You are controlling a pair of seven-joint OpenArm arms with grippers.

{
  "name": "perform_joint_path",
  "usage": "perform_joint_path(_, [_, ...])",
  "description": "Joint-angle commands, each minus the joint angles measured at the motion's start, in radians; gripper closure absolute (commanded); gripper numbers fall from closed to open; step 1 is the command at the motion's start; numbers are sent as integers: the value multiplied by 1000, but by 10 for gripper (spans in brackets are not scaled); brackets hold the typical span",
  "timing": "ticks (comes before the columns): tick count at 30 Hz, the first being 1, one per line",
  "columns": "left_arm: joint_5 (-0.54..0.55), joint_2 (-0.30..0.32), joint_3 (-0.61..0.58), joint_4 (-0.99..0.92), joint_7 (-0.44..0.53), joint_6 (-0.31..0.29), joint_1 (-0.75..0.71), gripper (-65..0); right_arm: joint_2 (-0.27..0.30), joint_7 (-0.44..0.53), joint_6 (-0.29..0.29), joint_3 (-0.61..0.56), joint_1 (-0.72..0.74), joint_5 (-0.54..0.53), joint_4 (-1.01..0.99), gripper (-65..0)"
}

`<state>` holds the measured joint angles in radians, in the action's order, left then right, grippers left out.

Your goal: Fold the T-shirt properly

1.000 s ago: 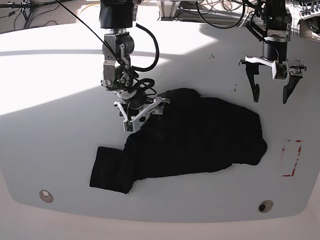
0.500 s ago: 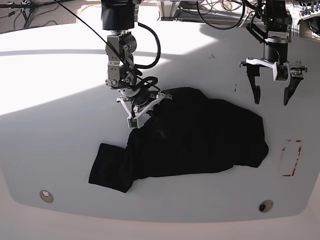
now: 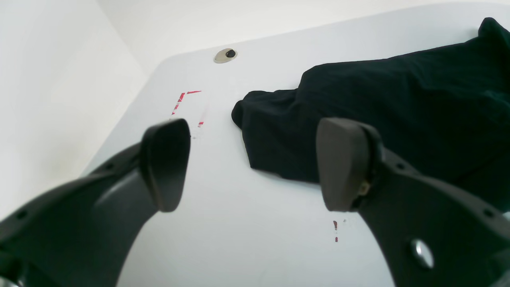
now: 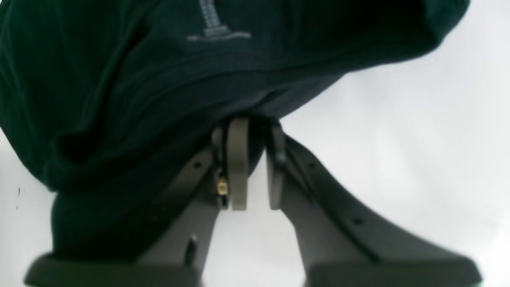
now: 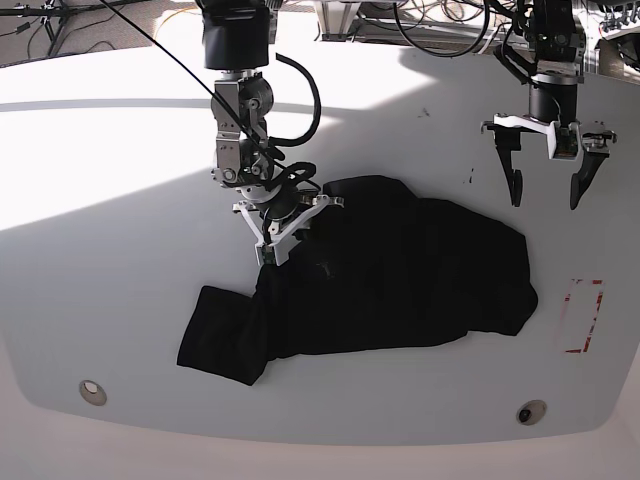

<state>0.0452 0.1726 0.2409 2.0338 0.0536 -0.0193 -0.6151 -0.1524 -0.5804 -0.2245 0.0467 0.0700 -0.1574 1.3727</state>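
looking around your tabletop (image 5: 120,170), there's red tape marks (image 5: 583,316) and two round inserts (image 5: 531,412) near the edge. the t-shirt (image 5: 400,280) lies crumpled mid-table. your right end effector (image 4: 251,175) is pinched on its edge; your left end effector (image 5: 545,185) hangs spread wide, holding nothing.
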Motion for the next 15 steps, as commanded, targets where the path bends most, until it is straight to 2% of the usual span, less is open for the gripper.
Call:
perform_joint_path(1, [-2,6,7,21,36,7,-5,-467,-5,20,-3,14,17,-10,34,-88])
perform_joint_path(6, [1,11,6,13,45,7,3,-468,-5,-9,-1,58,-8,-15,116,-56])
perform_joint_path(10, [9,23,-1,-33,16,8,46,-477,2,-32,-1,98,-54,-14,198,-36])
perform_joint_path(15, [9,30,-6,-79,-66,6,131,-490,13,-46,-1,81,-70,-14,227,-32])
